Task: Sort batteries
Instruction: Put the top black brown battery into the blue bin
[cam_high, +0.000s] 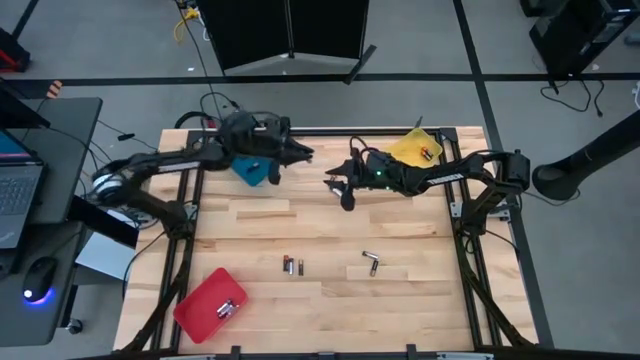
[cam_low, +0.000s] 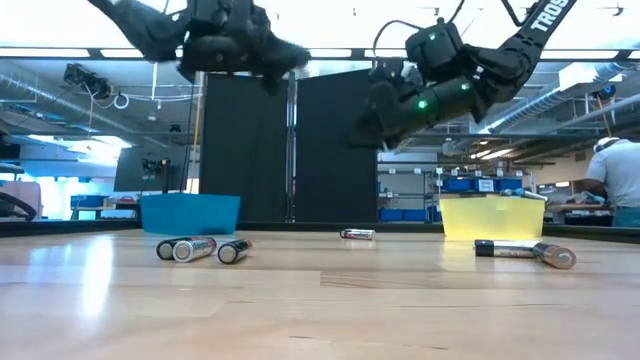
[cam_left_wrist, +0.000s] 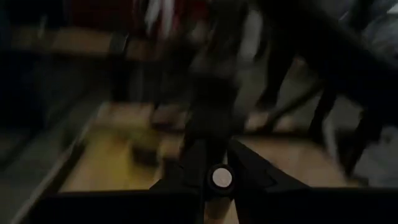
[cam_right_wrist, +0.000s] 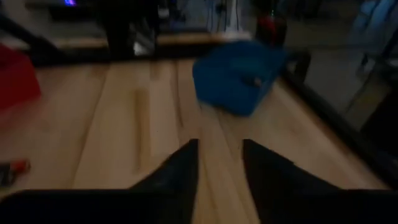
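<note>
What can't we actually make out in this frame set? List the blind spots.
Blue tray: contents hidden by the left arm in the high view; low view shows only its wall.
Red tray: cells inside too small to count, high view.
Battery in the left gripper: left wrist view blurred, only its round end shows; size unclear.
Loose batteries: labels too small in every view.

tray at worktop's near left corner (cam_high: 207, 303): red | tray at far edge (cam_high: 251, 167): blue | tray at far right corner (cam_high: 415, 149): yellow | worktop (cam_high: 330, 300): pale wood | arms: black
</note>
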